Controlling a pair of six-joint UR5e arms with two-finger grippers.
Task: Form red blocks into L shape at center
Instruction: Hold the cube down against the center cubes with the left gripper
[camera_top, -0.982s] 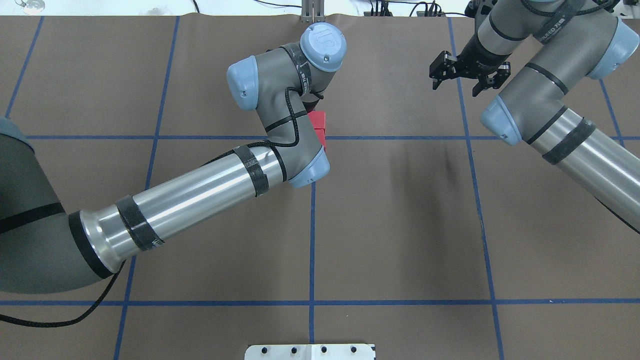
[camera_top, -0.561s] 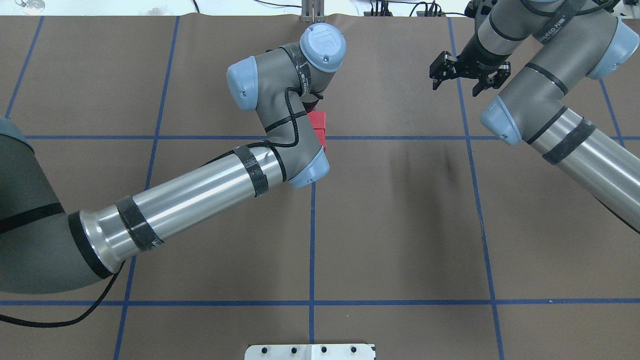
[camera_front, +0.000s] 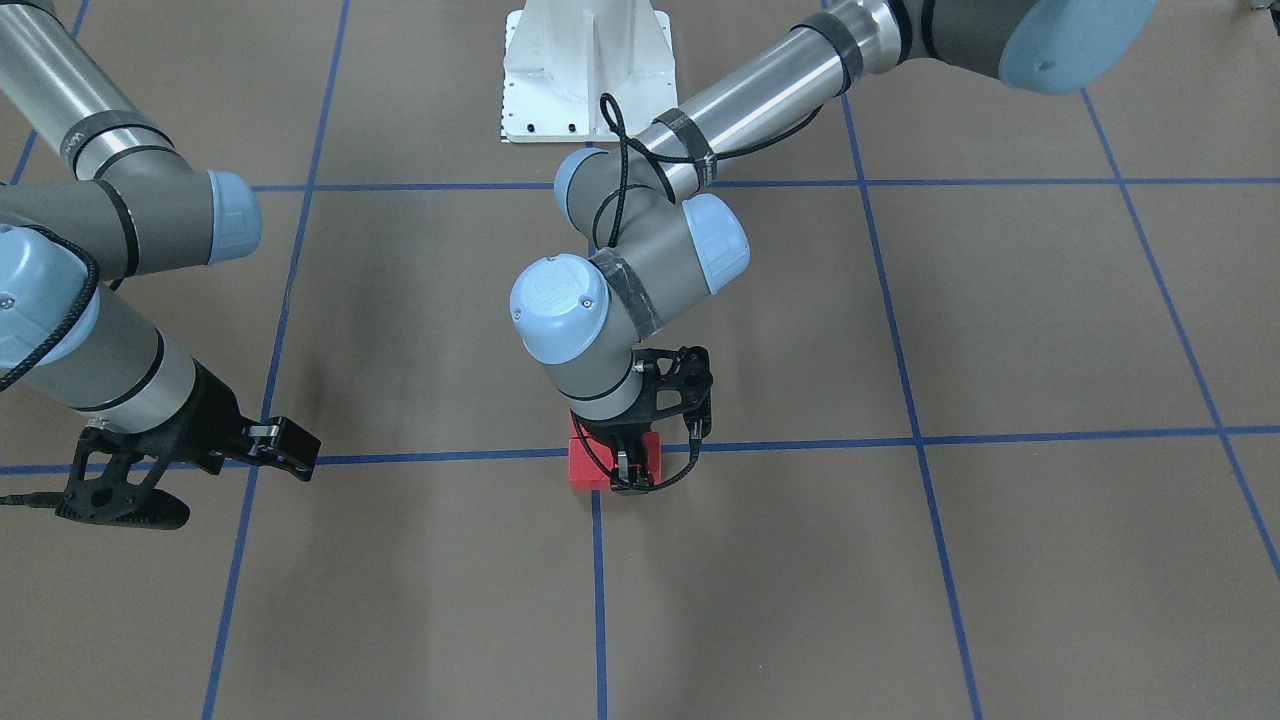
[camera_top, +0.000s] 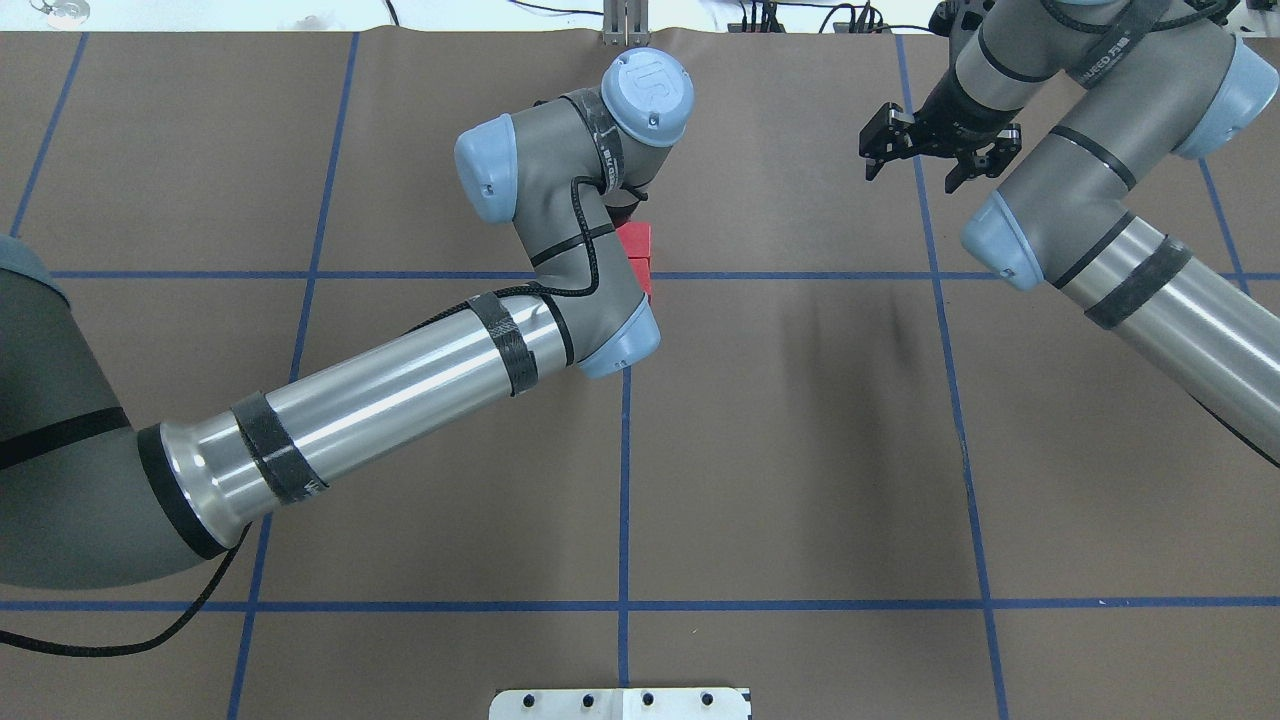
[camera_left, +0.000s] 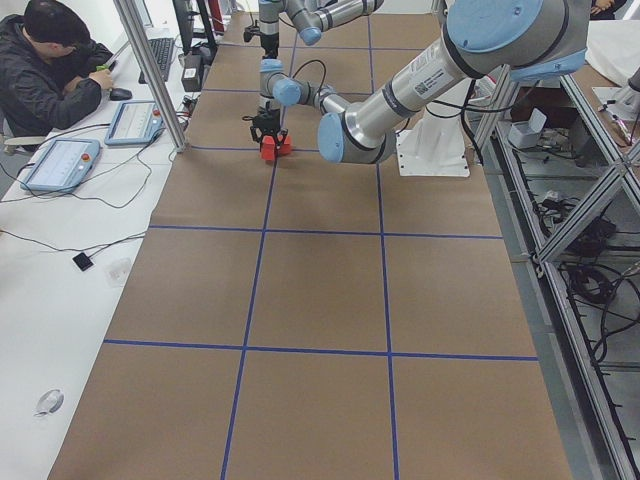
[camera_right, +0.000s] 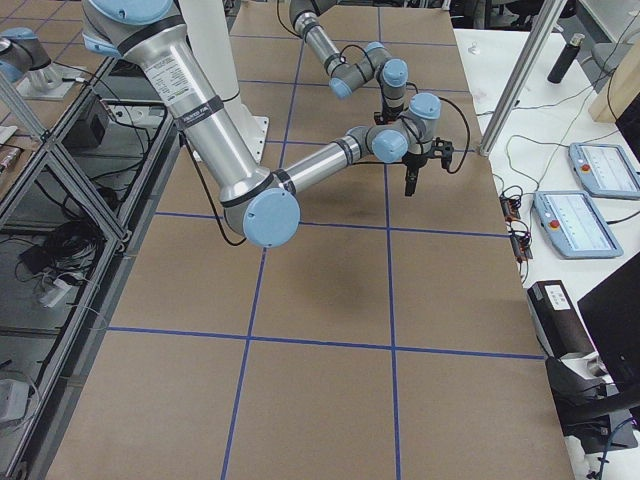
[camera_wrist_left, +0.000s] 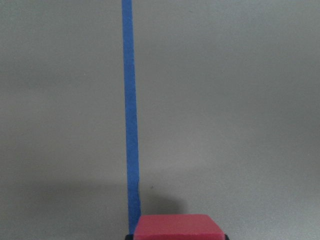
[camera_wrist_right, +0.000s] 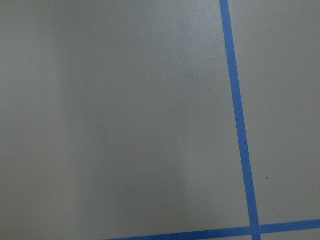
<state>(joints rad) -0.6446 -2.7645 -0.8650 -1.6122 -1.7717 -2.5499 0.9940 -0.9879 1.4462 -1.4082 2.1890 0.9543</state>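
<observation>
Across the last second almost nothing had changed in the overhead view. The left arm had shifted only a hair, and the red blocks lay where they had been. That suggested the placing was near its end rather than in mid-carry, with the arm settling the last piece or about to let go.

The red blocks sat bunched together on the brown tabletop, over the centre crossing of the blue tape lines; the crossing itself was hidden beneath them and the arm. Only part of the cluster showed past the wrist, so whether it already made an L could not be told.

The left gripper pointed straight down onto the cluster. In its wrist camera one red block filled the bottom edge, with a dark fingertip against each side, so the jaws looked clamped narrowly on that block.

The right gripper hung well apart from the blocks, near the far side of the tabletop. Its jaws were spread wide and held nothing; its wrist camera showed only bare tabletop and tape.
</observation>
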